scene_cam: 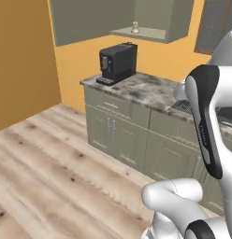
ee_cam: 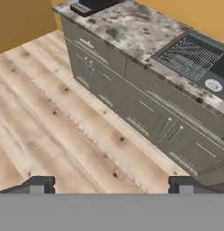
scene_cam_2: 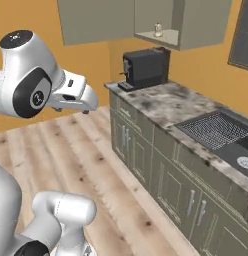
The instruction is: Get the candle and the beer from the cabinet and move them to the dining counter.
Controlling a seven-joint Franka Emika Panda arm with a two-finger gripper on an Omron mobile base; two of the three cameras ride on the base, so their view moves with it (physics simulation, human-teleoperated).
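The cabinet (scene_cam: 153, 21) on the orange wall stands open, and its pale shelf shows. A tiny cream candle (scene_cam: 135, 27) stands on that shelf; it is also in the right base view as the candle (scene_cam_2: 158, 29) inside the cabinet (scene_cam_2: 196, 22). The beer and the dining counter are out of view. My gripper (ee_cam: 111, 186) is open with nothing between its fingertips (ee_cam: 39, 185). It hangs over the wooden floor, well below and away from the cabinet, and looks down at the lower drawer fronts.
A black coffee machine (scene_cam: 118, 62) stands on the narrow marble wall counter (scene_cam: 146, 88) under the cabinet. A sink with a dark grid (scene_cam_2: 216, 129) is set in the counter to the right. Grey-green lower drawers (ee_cam: 132, 103) line the wooden floor (scene_cam: 52, 177).
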